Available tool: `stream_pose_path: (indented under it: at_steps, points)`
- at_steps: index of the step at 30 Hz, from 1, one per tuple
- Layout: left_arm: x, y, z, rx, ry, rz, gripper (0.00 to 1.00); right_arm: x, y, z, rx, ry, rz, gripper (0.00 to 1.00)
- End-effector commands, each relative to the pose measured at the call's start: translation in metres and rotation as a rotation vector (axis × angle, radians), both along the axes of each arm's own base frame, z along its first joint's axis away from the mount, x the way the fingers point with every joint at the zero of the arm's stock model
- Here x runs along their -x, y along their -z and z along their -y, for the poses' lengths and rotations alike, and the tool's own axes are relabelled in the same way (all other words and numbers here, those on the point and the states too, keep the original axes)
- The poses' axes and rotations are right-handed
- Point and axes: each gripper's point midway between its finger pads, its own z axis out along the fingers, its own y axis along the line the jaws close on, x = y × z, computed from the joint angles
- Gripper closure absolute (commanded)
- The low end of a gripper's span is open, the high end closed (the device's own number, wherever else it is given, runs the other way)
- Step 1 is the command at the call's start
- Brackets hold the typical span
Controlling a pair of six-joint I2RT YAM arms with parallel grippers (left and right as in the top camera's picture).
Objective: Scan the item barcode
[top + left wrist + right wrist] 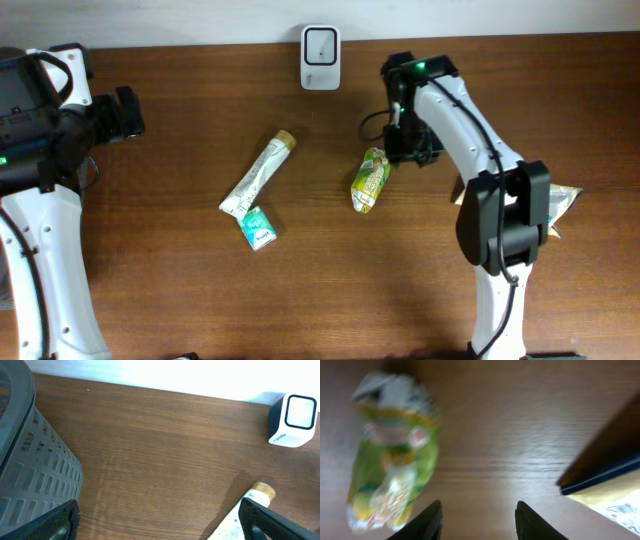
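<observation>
The right gripper (479, 516) is hanging low over the table (330, 290) with its jaws standing part-way open and gripping nothing; only bare wood is showing between the two fingers. Just off to one side of them the pouch (392, 455) is lying flat on the table, not touching either finger. From above, the gripper is sitting by the pouch's far end, the end nearer the back wall.

The pouch is looking crinkled and soft. It is mostly yellow-green, with a whitish crimped end and a small red mark on its face. The wrist view is too blurred to pick out any barcode. It is lying lengthwise near the middle of the table, in front of and to the right of the scanner (321, 45) and well apart from it.

On the gripper's other side, a yellowish pack (607, 482) with a dark blue edge is lying near the table's right edge.

Further left, a white tube (258, 175) with a tan cap is lying at a slant, and a small teal packet (259, 228) is sitting just beside its lower end.

Over at the far left the left gripper (157, 516) is hovering with its jaws spread wide and nothing between them. Beside it a grey slatted basket (30, 470) is standing — only its outer wall is showing, so I cannot tell what it is holding.
</observation>
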Motion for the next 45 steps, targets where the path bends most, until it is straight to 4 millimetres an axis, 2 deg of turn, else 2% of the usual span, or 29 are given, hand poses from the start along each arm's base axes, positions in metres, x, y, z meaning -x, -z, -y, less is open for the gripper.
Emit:
stream_pose_path:
  at_steps: [1, 5, 8, 9, 12, 15, 20, 22, 23, 25, 27, 29, 32, 35, 39, 42, 45]
  points:
    - [0.001, -0.004, -0.001, -0.004, -0.003, 0.011, 0.01, -0.006, 0.004, 0.010, 0.041, 0.120, 0.044, 0.54]
    - [0.001, -0.004, -0.001, -0.004, -0.003, 0.011, 0.01, -0.004, 0.039, -0.006, -0.043, 0.142, 0.043, 0.54]
    - [0.001, -0.004, -0.001, -0.004, -0.003, 0.011, 0.01, -0.007, 0.053, -0.014, -0.087, 0.135, 0.060, 0.54]
    - [0.001, -0.004, -0.001, -0.004, -0.003, 0.011, 0.01, -0.009, 0.054, -0.017, -0.104, 0.114, 0.070, 0.54]
    - [0.001, -0.004, -0.001, -0.004, -0.003, 0.011, 0.01, -0.029, 0.047, -0.066, -0.350, -0.128, 0.153, 0.54]
    - [0.001, -0.004, -0.001, -0.004, -0.003, 0.011, 0.01, -0.033, 0.037, -0.105, -0.504, -0.299, 0.206, 0.55]
    - [0.001, -0.004, -0.001, -0.004, -0.003, 0.011, 0.01, -0.021, 0.037, -0.133, -0.502, -0.427, 0.207, 0.55]
    - [0.001, -0.004, -0.001, -0.004, -0.003, 0.011, 0.01, -0.018, 0.030, -0.129, -0.498, -0.435, 0.191, 0.54]
    - [0.001, -0.004, -0.001, -0.004, -0.003, 0.011, 0.01, -0.018, 0.017, -0.122, -0.498, -0.442, 0.174, 0.54]
    - [0.001, -0.004, -0.001, -0.004, -0.003, 0.011, 0.01, -0.009, -0.015, -0.110, -0.492, -0.527, 0.138, 0.46]
    - [0.001, -0.004, -0.001, -0.004, -0.003, 0.011, 0.01, 0.007, -0.035, -0.104, -0.484, -0.649, 0.089, 0.33]
    - [0.001, -0.004, -0.001, -0.004, -0.003, 0.011, 0.01, 0.031, -0.039, -0.096, -0.489, -0.759, 0.003, 0.12]
    - [0.001, -0.004, -0.001, -0.004, -0.003, 0.011, 0.01, 0.041, -0.014, -0.087, -0.460, -0.787, -0.056, 0.01]
    - [0.001, -0.004, -0.001, -0.004, -0.003, 0.011, 0.01, 0.043, 0.021, -0.083, -0.444, -0.813, -0.056, 0.01]
    - [0.001, -0.004, -0.001, -0.004, -0.003, 0.011, 0.01, 0.051, 0.041, -0.092, -0.486, -0.856, -0.049, 0.00]
    - [0.001, -0.004, -0.001, -0.004, -0.003, 0.011, 0.01, 0.058, 0.057, -0.096, -0.497, -0.877, -0.048, 0.07]
    - [0.001, -0.004, -0.001, -0.004, -0.003, 0.011, 0.01, 0.056, 0.068, -0.096, -0.488, -0.844, -0.030, 0.27]
